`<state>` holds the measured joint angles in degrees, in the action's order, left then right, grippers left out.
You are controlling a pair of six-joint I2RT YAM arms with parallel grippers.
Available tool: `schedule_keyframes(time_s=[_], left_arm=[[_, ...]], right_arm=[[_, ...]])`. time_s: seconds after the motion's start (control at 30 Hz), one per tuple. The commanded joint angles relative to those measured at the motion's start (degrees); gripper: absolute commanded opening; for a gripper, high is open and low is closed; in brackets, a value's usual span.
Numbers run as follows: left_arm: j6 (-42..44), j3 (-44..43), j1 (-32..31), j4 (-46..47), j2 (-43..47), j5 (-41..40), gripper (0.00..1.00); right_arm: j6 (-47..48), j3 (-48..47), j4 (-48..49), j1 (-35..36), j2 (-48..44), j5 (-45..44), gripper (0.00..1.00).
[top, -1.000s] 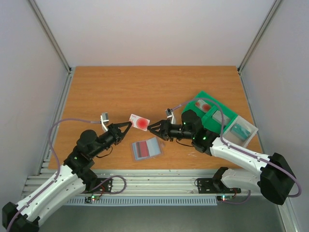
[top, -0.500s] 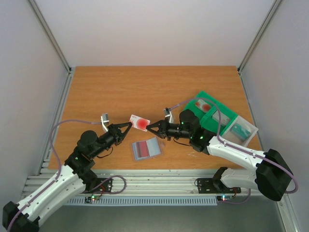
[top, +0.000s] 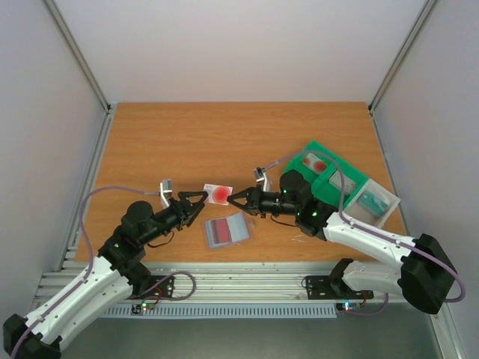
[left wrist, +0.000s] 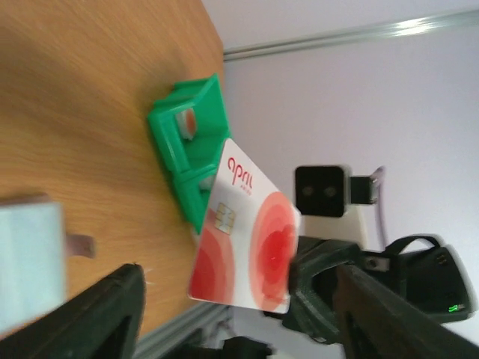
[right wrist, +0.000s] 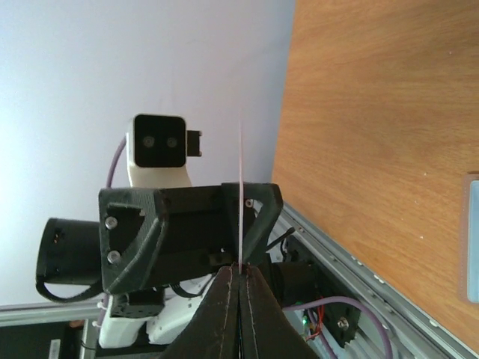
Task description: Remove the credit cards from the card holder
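Orange-brown wooden counter (top: 224, 134), pale walls. Right hand (top: 232, 199) pinched the thin white red-marked card (top: 218, 191) at its 3 o'clock edge. Left hand (top: 200, 208) stood at 9 o'clock, jaws spread, gripping nothing. Blue-grey bifold card holder (top: 227, 230) lay at card's 6 o'clock.

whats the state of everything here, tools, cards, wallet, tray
white card, held in the air, clear of the table
right tool, shut on the white card
left tool, open, straddling the white card's other edge
card holder, lying open on the table, a red card in it
green tray, on the table, a red-marked card inside
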<state>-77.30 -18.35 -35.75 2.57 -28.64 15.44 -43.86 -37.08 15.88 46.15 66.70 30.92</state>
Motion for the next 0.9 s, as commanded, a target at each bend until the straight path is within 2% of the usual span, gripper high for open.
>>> schedule_keyframes(time_s=[0.0,0.13,0.53,0.87], left_arm=[[5.3,-4.9,-0.2,-9.9,1.2,0.6,0.78],[9.9,-6.8,-0.2,-16.4,1.6,-0.8,0.99],[22.1,-12.3,-0.2,-29.3,0.3,-1.9,0.99],[28.0,-14.0,-0.2,-35.1,-3.2,-4.5,0.99]], right_arm=[[5.6,-0.6,-4.8,0.0,-3.2,0.2,0.01],[9.8,-1.9,-13.1,-0.9,-6.0,-2.0,0.01],[21.8,-8.0,-34.0,-10.7,-8.5,-3.0,0.01],[28.5,-11.0,-43.1,-24.5,-7.4,-1.3,0.01]])
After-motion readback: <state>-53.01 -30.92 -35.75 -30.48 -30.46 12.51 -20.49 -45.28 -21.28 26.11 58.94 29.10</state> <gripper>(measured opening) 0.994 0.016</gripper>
